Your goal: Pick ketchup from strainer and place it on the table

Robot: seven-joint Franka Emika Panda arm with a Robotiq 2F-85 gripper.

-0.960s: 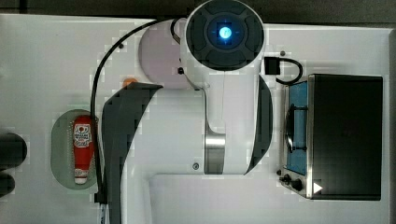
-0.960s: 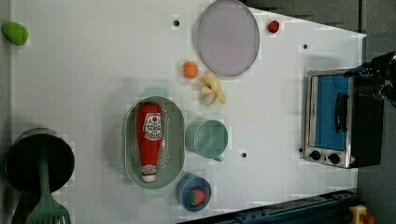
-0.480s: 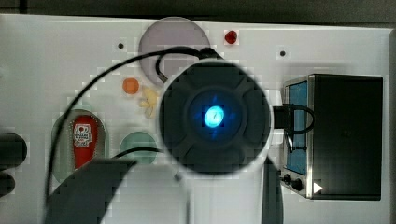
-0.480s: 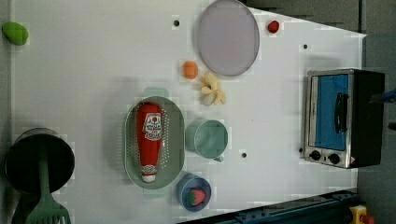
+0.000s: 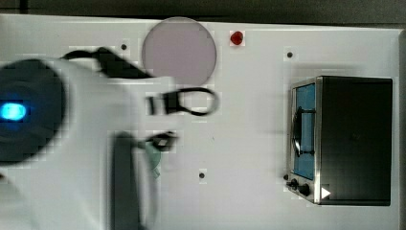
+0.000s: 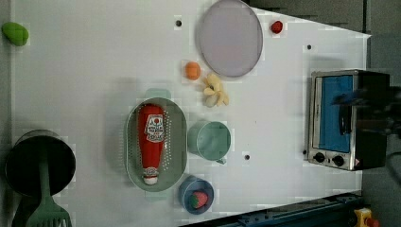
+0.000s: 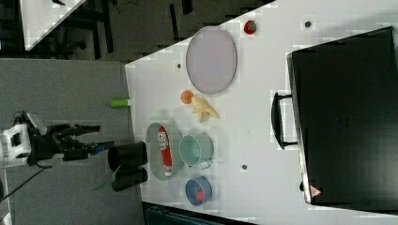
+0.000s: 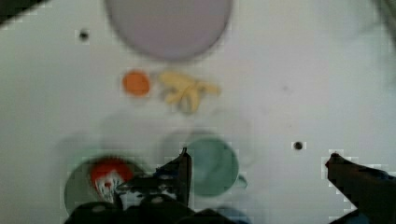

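Note:
The ketchup, a red bottle with a white cap, lies lengthwise in the pale green strainer on the white table. The right view has the ketchup and the strainer too. My gripper hangs open and empty, off to the right view's left of the strainer and apart from it. In the wrist view the gripper has its dark fingertips spread wide above the green cup, with the blurred ketchup and strainer beside it. In the top view the arm hides the strainer.
Beside the strainer stand a green cup, a blue bowl with a strawberry and a black holder with a green spatula. An orange, bananas, a grey plate, a red ball and a toaster oven lie further off.
The arm has swept across to the top view's left and now covers the strainer there. In the left view it shows blurred over the toaster oven. The ketchup has not moved.

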